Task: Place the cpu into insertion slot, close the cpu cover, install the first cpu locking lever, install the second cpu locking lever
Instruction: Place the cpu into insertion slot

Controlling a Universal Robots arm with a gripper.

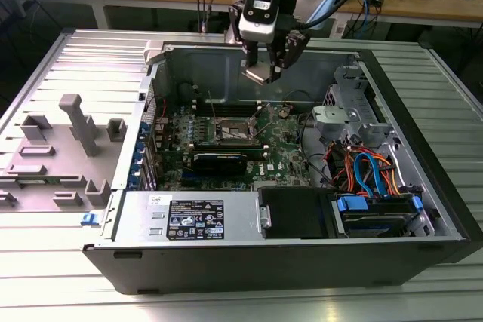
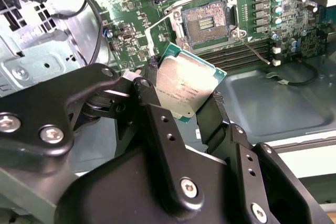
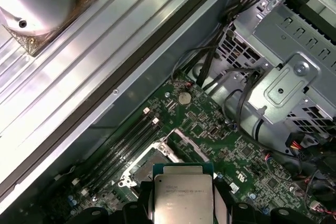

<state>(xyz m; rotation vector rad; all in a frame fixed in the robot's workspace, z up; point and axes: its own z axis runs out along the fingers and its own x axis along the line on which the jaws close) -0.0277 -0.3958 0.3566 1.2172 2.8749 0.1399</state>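
Observation:
My gripper (image 1: 264, 70) hangs over the open computer case, shut on the cpu (image 1: 256, 75), a flat square chip with a silvery top. In both wrist views the cpu (image 2: 186, 90) (image 3: 182, 192) sits clamped by its edges between the two black fingers (image 2: 152, 85), tilted. The insertion slot (image 1: 230, 130) (image 2: 206, 22) (image 3: 143, 165), a dark square socket with a silver rim on the green board, lies bare below and apart from the chip. A thin silver frame, the cpu cover (image 3: 185, 142), stands raised beside the socket.
The case walls (image 1: 162, 54) ring the board. A long black card (image 1: 226, 161) and memory slots (image 1: 198, 135) flank the socket. A drive cage with coloured cables (image 1: 370, 175) fills the exterior view's right. A grey parts fixture (image 1: 64, 148) lies outside the case.

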